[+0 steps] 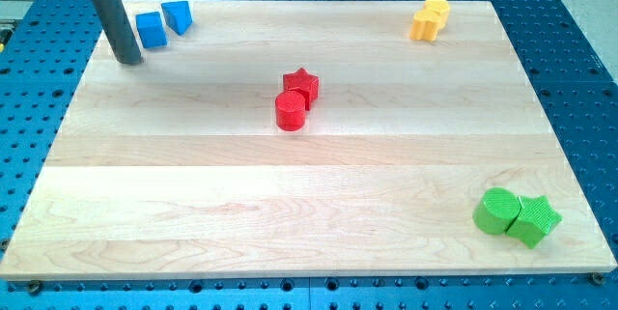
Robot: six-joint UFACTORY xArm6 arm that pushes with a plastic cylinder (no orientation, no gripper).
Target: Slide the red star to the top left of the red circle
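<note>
The red star point(302, 84) lies near the middle of the wooden board, touching the red circle point(291, 111) from its upper right. My tip point(128, 59) rests on the board near the top left corner, far to the left of both red blocks. It stands just left of and slightly below the blue cube point(151, 29).
A blue wedge-shaped block point(178, 16) sits right of the blue cube. Two yellow blocks point(430, 18) touch at the top right. A green circle point(496, 211) and a green star point(536, 219) touch at the bottom right. The board point(193, 213) lies on a blue perforated table.
</note>
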